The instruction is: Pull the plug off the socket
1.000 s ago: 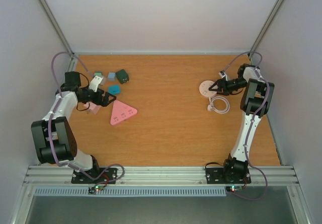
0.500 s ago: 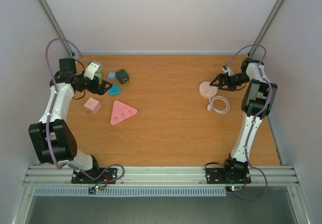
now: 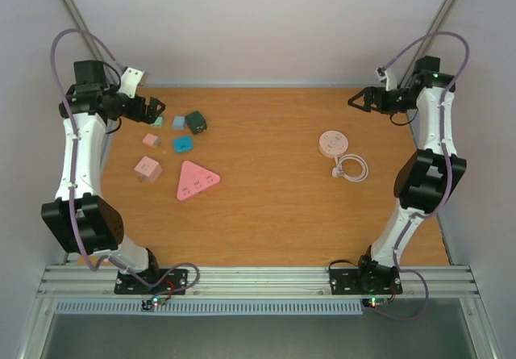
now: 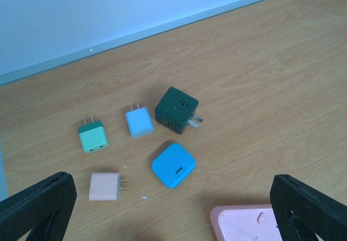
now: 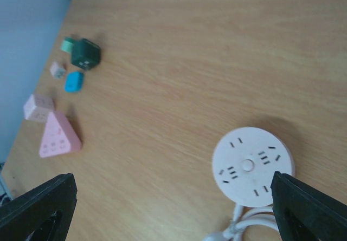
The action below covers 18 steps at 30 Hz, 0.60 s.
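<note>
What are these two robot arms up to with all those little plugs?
Nothing is being handled right now. The left claw and the right claw both hover open and empty near the back of the table. The round pink socket lies on the right with its coiled white cord, and nothing is plugged into it. On the left, a green plug, a light blue plug and a dark green cube lie loose near a pink triangular socket.
</note>
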Available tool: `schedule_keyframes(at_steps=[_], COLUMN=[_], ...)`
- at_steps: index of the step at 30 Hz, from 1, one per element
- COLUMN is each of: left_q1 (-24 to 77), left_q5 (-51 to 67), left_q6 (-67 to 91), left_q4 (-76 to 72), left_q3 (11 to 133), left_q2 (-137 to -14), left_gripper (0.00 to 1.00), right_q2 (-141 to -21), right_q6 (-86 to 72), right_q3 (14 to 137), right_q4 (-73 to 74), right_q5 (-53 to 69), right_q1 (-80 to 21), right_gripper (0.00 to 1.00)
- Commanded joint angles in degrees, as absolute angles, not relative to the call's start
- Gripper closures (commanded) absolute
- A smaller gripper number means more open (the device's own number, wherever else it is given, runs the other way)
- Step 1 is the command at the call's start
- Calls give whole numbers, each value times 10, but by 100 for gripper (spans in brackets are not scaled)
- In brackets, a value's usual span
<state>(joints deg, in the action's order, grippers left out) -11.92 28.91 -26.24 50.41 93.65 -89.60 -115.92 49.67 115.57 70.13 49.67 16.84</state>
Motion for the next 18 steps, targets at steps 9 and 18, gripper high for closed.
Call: schedule_keyframes(at_steps=[9, 18], left_q1=[-129, -129], left_q5=[228, 202], left_q6=[-161, -150], left_q4=[528, 491], left_q3=[841, 701], left_q2=[-787, -678], left_gripper=[0, 0], right_q2=[-915, -765], right_q6=[385, 363], right_q3=[994, 806], right_q4=[643, 590], right_q5=[564, 570], right_q1=[172, 172], right_gripper=[1, 1])
